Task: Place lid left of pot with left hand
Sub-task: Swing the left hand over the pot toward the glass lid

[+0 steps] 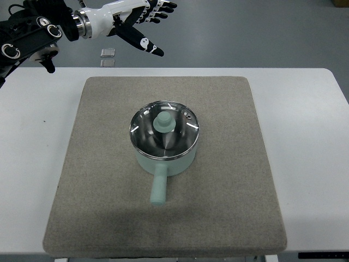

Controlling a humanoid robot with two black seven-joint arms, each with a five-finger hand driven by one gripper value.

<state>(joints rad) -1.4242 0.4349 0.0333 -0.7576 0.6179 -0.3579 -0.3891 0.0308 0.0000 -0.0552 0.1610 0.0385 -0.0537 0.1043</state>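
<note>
Our left hand (143,24) hangs at upper left, fingers spread, holding nothing. The lid (164,130) sits on the pot (165,164) at centre, below and right of it.

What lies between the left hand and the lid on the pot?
In the top view, only bare white table and grey felt mat lie between the open left hand and the glass lid with mint knob.

A white worktop (311,109) fills most of the frame, carrying a grey-brown mat (229,207). Along the top edge runs grey floor (245,33), evenly lit.
</note>
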